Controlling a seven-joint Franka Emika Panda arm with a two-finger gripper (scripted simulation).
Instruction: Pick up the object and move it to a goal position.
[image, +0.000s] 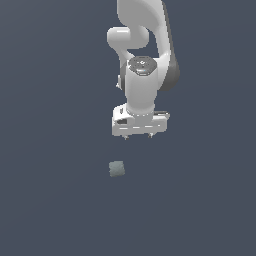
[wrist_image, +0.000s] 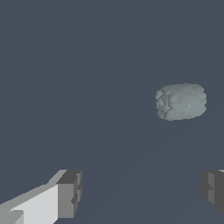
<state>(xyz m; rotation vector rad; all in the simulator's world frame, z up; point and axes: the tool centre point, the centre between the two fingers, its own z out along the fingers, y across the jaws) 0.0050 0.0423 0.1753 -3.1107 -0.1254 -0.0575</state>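
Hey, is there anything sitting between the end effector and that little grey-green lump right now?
Nothing visible. The end effector hangs open, apart from the grey-green lump, which lies alone on the dark surface. The wrist view shows only bare surface between the fingertips and the lump.

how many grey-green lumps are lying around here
1: the lump lies alone on the floor, apart from the open end effector and toward the exterior view's left of it. None looks hidden.
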